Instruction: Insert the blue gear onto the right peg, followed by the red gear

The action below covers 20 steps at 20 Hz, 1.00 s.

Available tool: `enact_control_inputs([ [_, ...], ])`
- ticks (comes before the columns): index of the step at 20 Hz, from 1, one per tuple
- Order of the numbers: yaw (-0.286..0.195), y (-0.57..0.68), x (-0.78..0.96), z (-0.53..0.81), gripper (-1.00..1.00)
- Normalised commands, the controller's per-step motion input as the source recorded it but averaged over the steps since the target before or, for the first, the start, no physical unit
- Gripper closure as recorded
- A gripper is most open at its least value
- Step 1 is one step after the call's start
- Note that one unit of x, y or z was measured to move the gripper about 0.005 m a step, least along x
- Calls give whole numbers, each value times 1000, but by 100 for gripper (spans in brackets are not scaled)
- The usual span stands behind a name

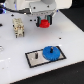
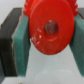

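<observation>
The blue gear lies flat on the black-rimmed grey plate, at its end toward the exterior view's right; the right peg sticks up through its centre hole. A thin dark peg stands free on the plate beside the gear. My gripper hangs above the table behind the plate, shut on the red gear. In the wrist view the red gear fills the space between the teal pads, its centre hole facing the camera.
A beige block-like fixture stands on the white table at the exterior view's left. The table's dark back edge runs behind the arm.
</observation>
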Motion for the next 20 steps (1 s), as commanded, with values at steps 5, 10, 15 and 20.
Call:
enact_control_inputs([
  [5, 0, -108, 693, 436, 100],
  [10, 0, -49, 738, 439, 100],
  [15, 0, -64, 765, 401, 100],
  [20, 0, -46, 815, 312, 100],
])
